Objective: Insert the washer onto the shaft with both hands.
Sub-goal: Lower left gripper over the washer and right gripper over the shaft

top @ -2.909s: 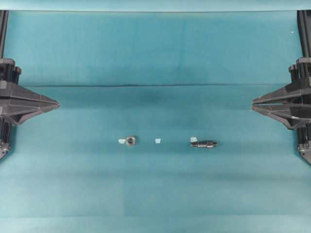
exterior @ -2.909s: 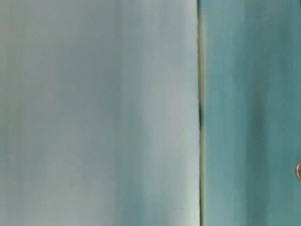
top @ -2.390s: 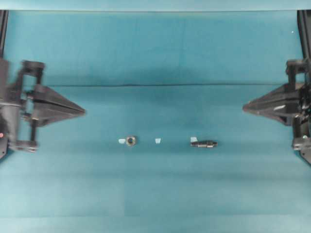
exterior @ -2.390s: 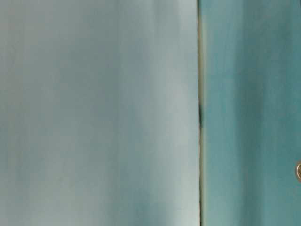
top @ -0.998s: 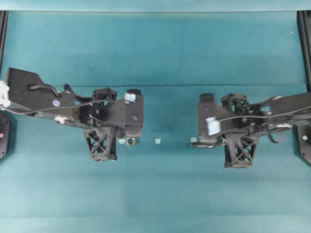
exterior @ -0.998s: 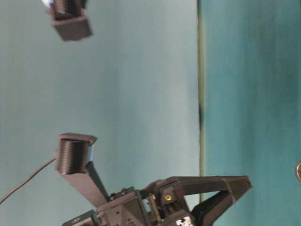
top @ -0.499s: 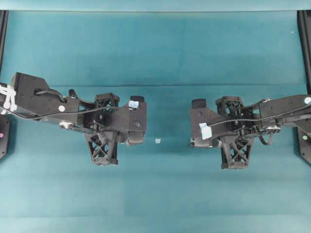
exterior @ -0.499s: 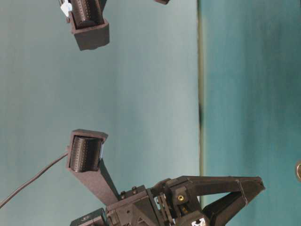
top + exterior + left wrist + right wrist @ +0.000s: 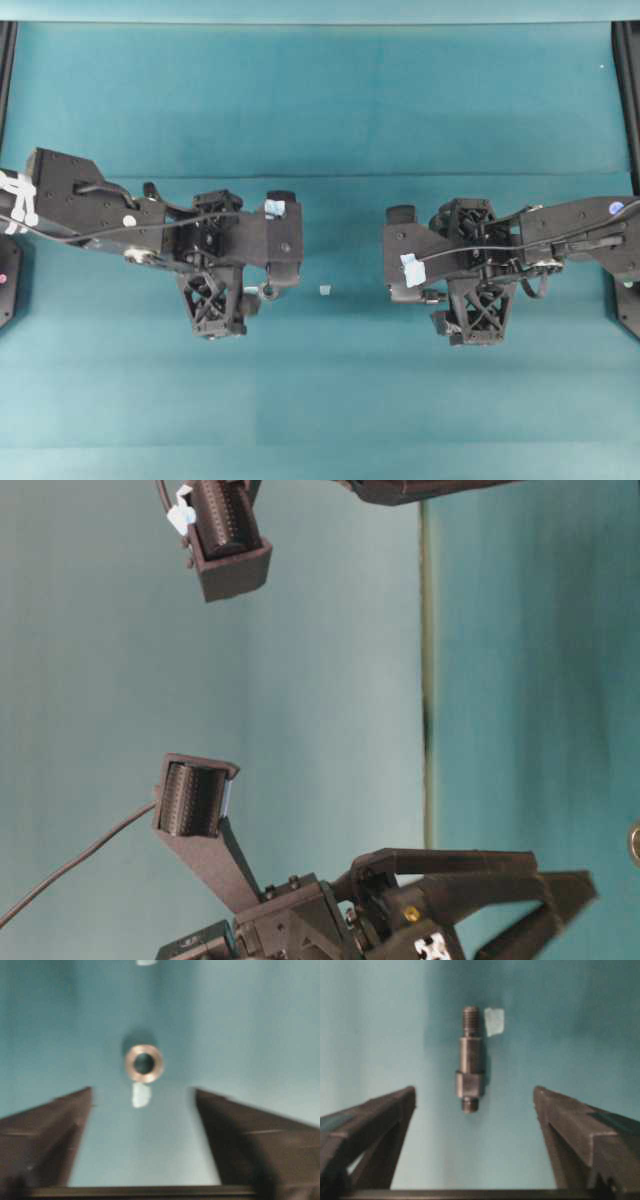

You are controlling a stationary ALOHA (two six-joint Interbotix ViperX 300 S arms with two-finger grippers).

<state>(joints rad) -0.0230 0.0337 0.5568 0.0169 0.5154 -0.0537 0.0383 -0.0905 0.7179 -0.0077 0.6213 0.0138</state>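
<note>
— Looking from overhead, what fills the view?

— Teal cloth (image 9: 330, 100), matte and smooth, with one dark crease running across it. Two black arms reach in from the sides, boxy plastic bodies with lattice frames, thin cables and bits of pale tape.

— And the left gripper (image 9: 142, 1110)?

— Its wrist view shows two dark wedge-shaped fingers (image 9: 45, 1135) standing wide apart, nothing between them but cloth. They are blurred, so no surface detail.

— The right gripper (image 9: 475, 1110)?

— Same shape: triangular fingers (image 9: 370, 1125) spread wide, holding nothing. One carries a toothed edge low at the right of the frame.

— Where is the shaft (image 9: 470, 1060)?

— Lying flat on the cloth, ahead of the right gripper and in line with the gap between its fingers, touching neither. It is dull grey metal, stepped: a threaded tip at the far end, a smooth round barrel, a wider blocky collar, then a short threaded stub nearest the gripper. A small pale tape scrap (image 9: 494, 1021) sits just beside the far tip.

— And the washer (image 9: 144, 1063)?

— Flat on the cloth ahead of the left gripper, centred on its gap and clear of both fingers. A thick round ring with a dark hole; it reads brownish in the blurred wrist view. Another pale scrap (image 9: 141, 1096) lies just on its near side.

— Anything smaller?

— One tiny pale scrap (image 9: 324, 289) on the cloth between the two arms.
</note>
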